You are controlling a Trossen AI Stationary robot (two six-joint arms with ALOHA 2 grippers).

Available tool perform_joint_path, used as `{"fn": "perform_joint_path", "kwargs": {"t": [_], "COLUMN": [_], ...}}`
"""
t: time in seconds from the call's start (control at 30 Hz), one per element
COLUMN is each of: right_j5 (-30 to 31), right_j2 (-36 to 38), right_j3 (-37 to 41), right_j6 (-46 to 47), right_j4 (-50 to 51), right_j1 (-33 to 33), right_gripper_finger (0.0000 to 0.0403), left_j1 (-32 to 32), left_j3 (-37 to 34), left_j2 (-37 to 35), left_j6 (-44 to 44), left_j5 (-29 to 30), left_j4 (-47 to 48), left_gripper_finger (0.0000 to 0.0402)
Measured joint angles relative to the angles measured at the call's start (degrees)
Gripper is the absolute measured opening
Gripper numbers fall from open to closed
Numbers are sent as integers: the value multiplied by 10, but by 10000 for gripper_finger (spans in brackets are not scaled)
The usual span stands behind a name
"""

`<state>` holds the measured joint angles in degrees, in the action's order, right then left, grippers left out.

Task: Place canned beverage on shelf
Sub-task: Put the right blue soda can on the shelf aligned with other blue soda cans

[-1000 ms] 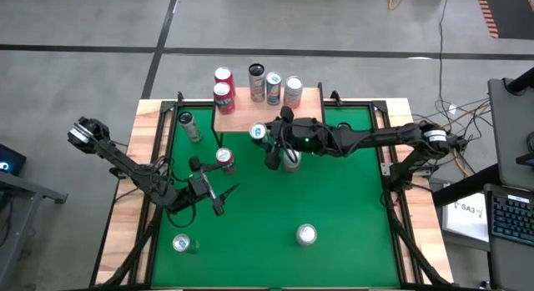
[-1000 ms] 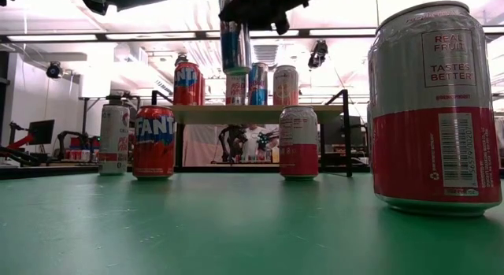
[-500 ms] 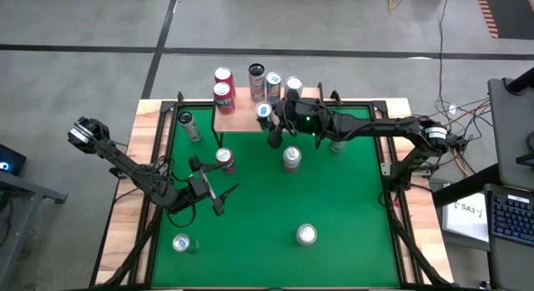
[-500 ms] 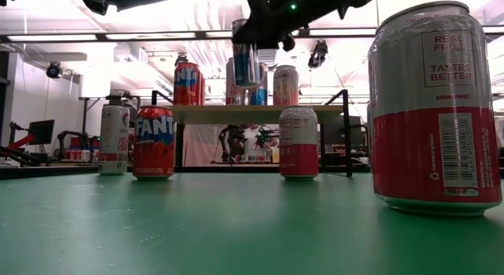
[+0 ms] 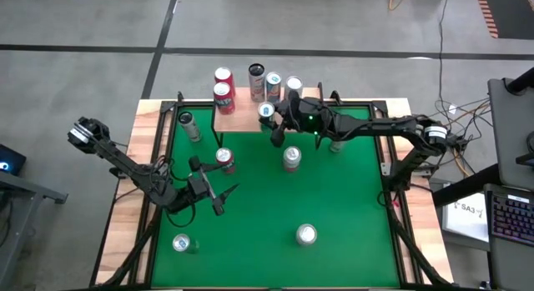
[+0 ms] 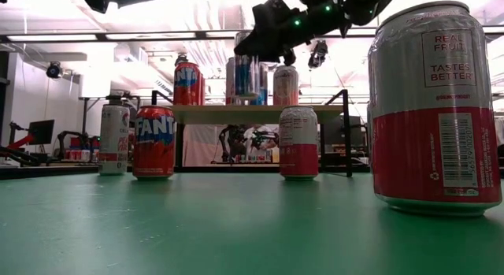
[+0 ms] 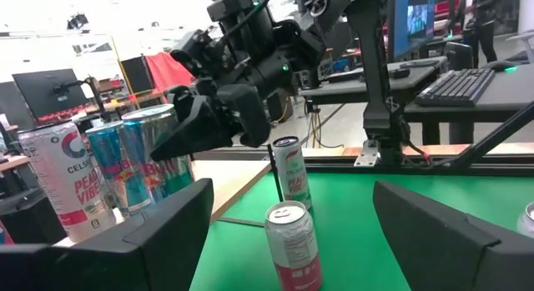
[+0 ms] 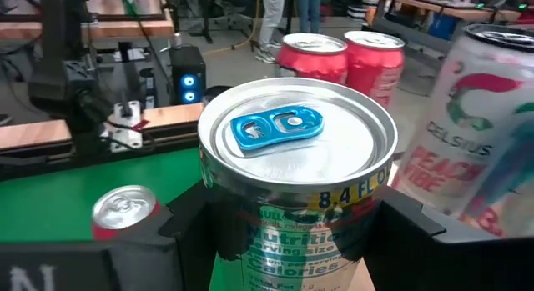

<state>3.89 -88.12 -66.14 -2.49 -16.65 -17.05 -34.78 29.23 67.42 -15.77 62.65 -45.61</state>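
- The right tool (image 5: pixel 269 122) is clamped across the sides of a slim blue-tabbed can (image 8: pixel 298 184), one finger on each flank, just below the top rim.
- The can is upright over the front part of the shelf (image 5: pixel 242 120), beside the cans already standing there; the low view does not settle whether its base touches the wood yet.
- Handling judgement: a thin metal wall, stiff if the can is full, easily dented if squeezed hard. The smooth printed skin is likely slippery, so a firm side grip at mid-to-upper height is the sound place to hold.
- The tab is unbroken, so the can appears sealed and probably carries real weight; it is tall and narrow, hence prone to tipping if released off level.
- Risk: the neighbouring white can (image 8: pixel 488 149) and two red cans (image 8: pixel 342 62) stand close by; a sideways nudge could topple them.
- The left tool (image 5: pixel 219 197) hangs over the green desk (image 5: pixel 250 233) well apart from the shelf, fingers wide apart and holding nothing.
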Motion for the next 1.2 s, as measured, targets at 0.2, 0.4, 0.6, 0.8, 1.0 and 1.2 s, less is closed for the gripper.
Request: {"fn": "perform_joint_path", "kwargs": {"t": [0.2, 0.4, 0.6, 0.8, 1.0, 1.2], "right_j5": [43, 57, 88, 112, 137, 134], "right_j2": [0, 8, 19, 19, 18, 18], "right_j3": [2, 1, -1, -1, 0, 0], "right_j6": [17, 88, 56, 70, 82, 68], "right_j4": [-4, 6, 18, 56, 51, 52], "right_j1": [0, -6, -6, -8, -8, -8], "right_gripper_finger": [215, 215, 215, 215, 215, 215], "left_j1": [0, 0, 0, 0, 0, 0], "left_j3": [0, 1, 1, 1, 1, 1], "left_j2": [0, 0, 0, 0, 0, 0], "left_j6": [6, 13, 28, 31, 31, 45], "left_j5": [11, 54, 59, 58, 58, 58], "left_j4": [-2, -18, -24, -24, -24, -24], "left_gripper_finger": [314, 314, 314, 314, 314, 314]}}
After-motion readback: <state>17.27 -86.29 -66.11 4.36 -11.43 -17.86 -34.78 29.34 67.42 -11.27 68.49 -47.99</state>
